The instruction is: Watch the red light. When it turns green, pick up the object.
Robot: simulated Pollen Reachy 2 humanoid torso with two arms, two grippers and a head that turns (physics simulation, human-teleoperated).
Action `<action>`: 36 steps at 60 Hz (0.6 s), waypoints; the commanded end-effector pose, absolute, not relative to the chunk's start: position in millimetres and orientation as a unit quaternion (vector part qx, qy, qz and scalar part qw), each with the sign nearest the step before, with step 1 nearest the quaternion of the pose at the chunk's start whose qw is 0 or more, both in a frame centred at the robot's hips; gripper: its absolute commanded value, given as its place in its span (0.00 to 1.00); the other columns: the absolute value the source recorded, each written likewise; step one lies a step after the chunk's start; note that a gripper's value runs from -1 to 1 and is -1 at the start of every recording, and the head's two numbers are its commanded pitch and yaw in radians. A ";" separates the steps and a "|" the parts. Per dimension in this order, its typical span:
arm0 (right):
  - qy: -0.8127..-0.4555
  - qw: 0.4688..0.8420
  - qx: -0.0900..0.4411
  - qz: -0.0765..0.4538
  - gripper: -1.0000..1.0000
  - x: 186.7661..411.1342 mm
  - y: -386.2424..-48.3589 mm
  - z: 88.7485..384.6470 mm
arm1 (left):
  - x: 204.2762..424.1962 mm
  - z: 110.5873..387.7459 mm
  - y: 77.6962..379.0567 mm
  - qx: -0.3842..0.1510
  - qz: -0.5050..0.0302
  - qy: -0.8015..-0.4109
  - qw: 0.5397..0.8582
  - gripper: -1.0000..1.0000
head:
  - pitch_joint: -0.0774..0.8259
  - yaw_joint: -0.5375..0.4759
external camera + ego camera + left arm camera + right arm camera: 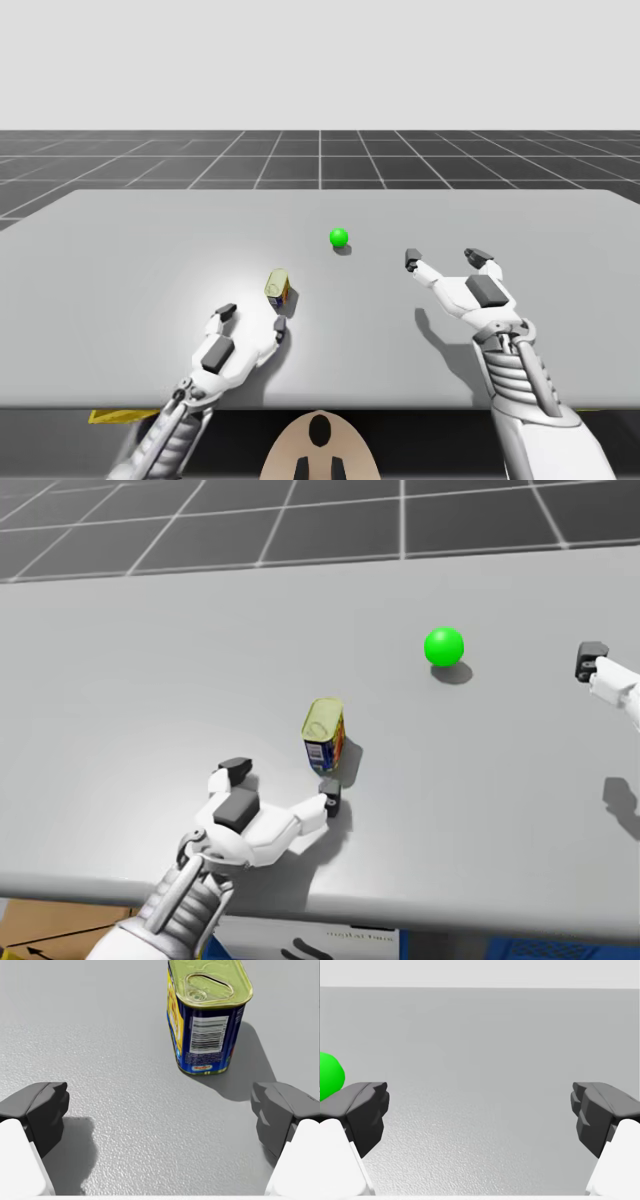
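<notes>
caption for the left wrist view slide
Open left gripper facing an upright blue-and-yellow rectangular metal can on the grey table.

- the light (339,238) is a small green ball on the grey table (140,250).
- the blue and yellow can (278,288), rectangular with gold lid, stands upright, apart from it.

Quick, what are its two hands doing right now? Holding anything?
Left gripper: open, empty; the blue and yellow can stands just ahead, untouched.
Right gripper: open, empty; the green light is beside it.
</notes>
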State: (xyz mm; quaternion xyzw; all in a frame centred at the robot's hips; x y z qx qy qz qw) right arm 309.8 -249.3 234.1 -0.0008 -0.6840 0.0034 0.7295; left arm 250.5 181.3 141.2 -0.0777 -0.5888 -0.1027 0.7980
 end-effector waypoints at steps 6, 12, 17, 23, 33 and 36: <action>-0.686 0.727 0.004 0.003 0.00 308.7 -248.8 234.9 | 288.3 129.2 120.9 -0.121 -0.055 -0.583 0.802 0.00 | 0.77 0.70; -0.687 0.727 0.004 0.003 0.00 308.5 -248.8 235.4 | 302.5 126.9 113.1 -0.119 -0.047 -0.577 0.807 0.00 | 0.77 0.69; -0.687 0.727 0.004 0.003 0.00 308.3 -248.9 235.6 | 313.4 127.0 105.0 -0.120 -0.042 -0.574 0.809 0.00 | 0.77 0.69; -0.686 0.727 0.005 0.003 0.00 308.5 -249.0 235.2 | 326.0 128.2 97.6 -0.117 -0.035 -0.574 0.810 0.00 | 0.77 0.69; -0.687 0.727 0.004 0.002 0.00 308.1 -249.8 235.5 | 323.4 123.1 94.2 -0.117 -0.030 -0.564 0.817 1.00 | 0.77 0.69; -0.687 0.727 0.004 0.001 0.00 307.9 -249.7 235.6 | 318.8 120.9 93.6 -0.120 -0.036 -0.563 0.817 1.00 | 0.77 0.69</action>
